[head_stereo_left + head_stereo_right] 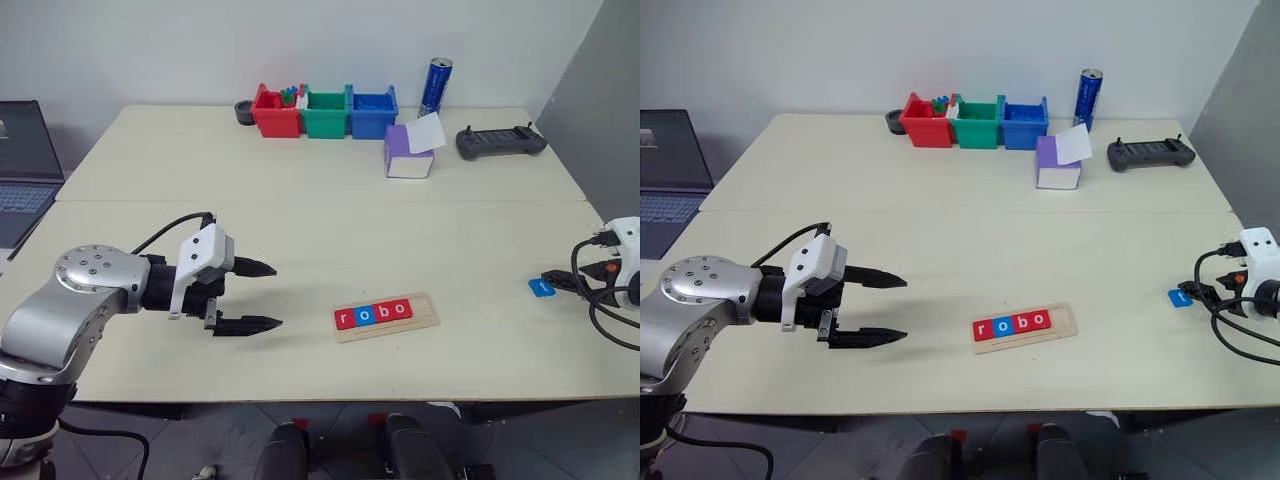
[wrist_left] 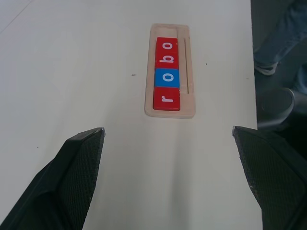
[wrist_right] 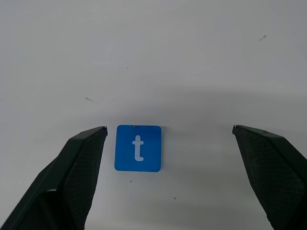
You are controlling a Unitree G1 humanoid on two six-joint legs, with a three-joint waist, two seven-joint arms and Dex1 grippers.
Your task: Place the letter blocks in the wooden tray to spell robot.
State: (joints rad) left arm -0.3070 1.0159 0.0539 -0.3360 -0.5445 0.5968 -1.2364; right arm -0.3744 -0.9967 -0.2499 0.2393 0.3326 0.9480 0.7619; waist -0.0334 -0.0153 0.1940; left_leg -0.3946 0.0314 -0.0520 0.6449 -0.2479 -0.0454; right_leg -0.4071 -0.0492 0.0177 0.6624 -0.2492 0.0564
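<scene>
Right of the wooden tray (image 1: 386, 317), which already spells "robo", the blue t block (image 3: 138, 148) lies flat between the right gripper's (image 3: 168, 143) spread, empty fingers; thin, light, rigid, probably best pinched across opposite edges; left gripper (image 1: 262, 296) open too.

Lab or office: plain table (image 1: 300, 200), laptop (image 1: 25, 165), sorting bins (image 1: 325, 112).

Bare table (image 1: 300, 260) between wooden tray (image 1: 386, 317) and blue t block (image 3: 138, 148); bins (image 1: 325, 112) well apart.
</scene>
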